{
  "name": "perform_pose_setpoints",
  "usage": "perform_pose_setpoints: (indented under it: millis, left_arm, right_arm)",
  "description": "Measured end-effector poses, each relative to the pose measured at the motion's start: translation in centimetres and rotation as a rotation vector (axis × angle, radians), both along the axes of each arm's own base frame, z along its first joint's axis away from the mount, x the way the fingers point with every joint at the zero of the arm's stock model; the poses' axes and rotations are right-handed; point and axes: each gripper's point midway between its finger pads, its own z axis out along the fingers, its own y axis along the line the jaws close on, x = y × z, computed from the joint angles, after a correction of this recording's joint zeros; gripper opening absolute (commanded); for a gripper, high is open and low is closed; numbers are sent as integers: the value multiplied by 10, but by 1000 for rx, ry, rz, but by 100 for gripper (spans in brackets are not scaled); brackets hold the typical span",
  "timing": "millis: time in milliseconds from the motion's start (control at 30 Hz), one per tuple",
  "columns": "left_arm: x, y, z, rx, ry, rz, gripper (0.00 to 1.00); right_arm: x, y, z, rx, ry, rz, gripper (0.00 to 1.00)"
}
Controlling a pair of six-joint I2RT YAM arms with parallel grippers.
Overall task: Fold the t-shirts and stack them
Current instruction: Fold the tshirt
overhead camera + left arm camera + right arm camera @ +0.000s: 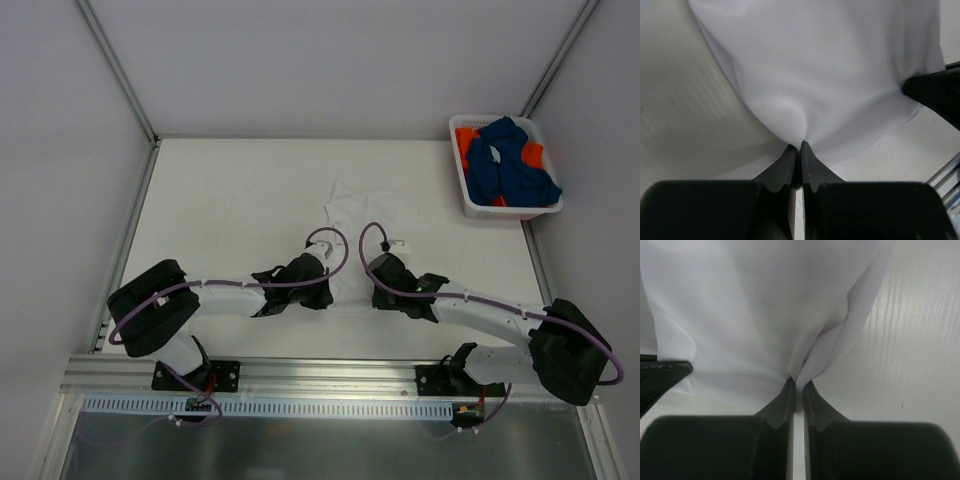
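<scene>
A plain white t-shirt (360, 225) lies on the white table at centre, nearly table-coloured. My left gripper (328, 290) is shut on its near left edge; the left wrist view shows the cloth (830, 75) pinched and puckered at the tips (800, 146). My right gripper (374, 292) is shut on its near right edge; the right wrist view shows a fold of cloth (765, 310) between the tips (798, 384). Dark blue (510, 165) and bright orange (464, 145) t-shirts lie crumpled in the basket.
A white plastic basket (468, 200) stands at the table's far right corner. The table's metal rails run along the left (125, 250) and near (330, 375) edges. Grey walls enclose the back and sides.
</scene>
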Motion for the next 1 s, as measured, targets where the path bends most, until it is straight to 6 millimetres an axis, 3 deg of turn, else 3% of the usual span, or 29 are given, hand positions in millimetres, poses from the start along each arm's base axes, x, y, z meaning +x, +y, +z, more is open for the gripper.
perform_pose_setpoints:
  millis: [167,300,433,567,767,1000]
  left_arm:
    - [-3,12,14,33,-5,40,0]
    - [13,8,51,21,-75,78,0]
    - [36,1,86,16,-148,109,0]
    - [60,-2,102,31,-186,136,0]
    - [102,8,94,105,-186,187,0]
    - [163,-5,103,93,-197,183,0]
  right_arm:
    - [-8,1,27,-17,-53,10,3]
    - [10,5,68,-8,-146,-11,7]
    - [28,7,93,-41,-206,-16,8]
    - [46,11,94,-112,-212,-21,8]
    - [79,2,86,-185,-189,-55,8]
    - [131,-13,104,-169,-212,-127,9]
